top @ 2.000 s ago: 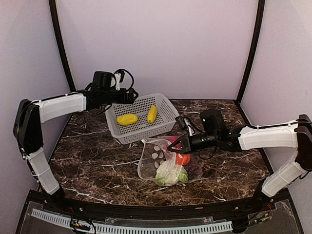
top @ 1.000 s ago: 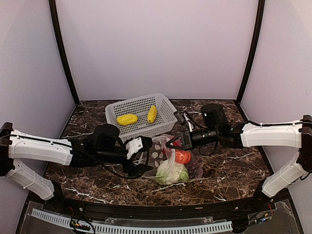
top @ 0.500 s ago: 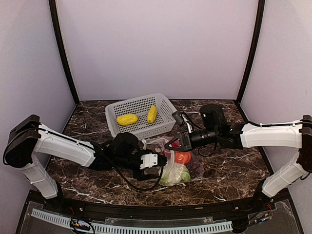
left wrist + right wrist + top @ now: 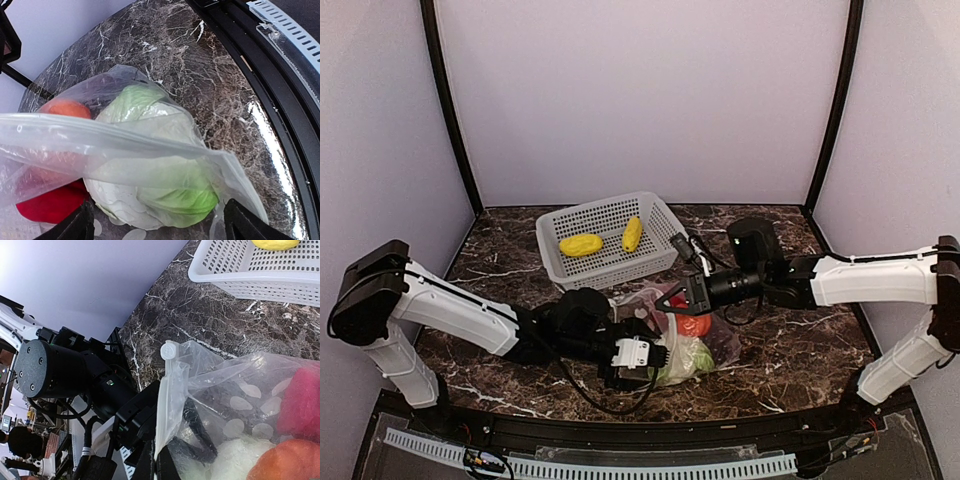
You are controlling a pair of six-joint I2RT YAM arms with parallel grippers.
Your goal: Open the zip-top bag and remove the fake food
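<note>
The dotted zip-top bag lies mid-table, its mouth held up. My right gripper is shut on the zip strip, fingertips pinched at the bottom of the right wrist view. My left gripper is open at the bag's near side. Its fingers stand either side of the pale green-white leafy piece; I cannot tell if they touch it. The orange piece and red piece sit in the bag. Two yellow pieces lie in the basket.
The white perforated basket stands behind the bag at the back left. The table's black front rail runs close by the left gripper. The left arm stretches low across the near left of the table.
My left arm came down from the basket and swung right along the table. Its open gripper now straddles the leafy piece. My right gripper has kept hold of the bag's edge.
</note>
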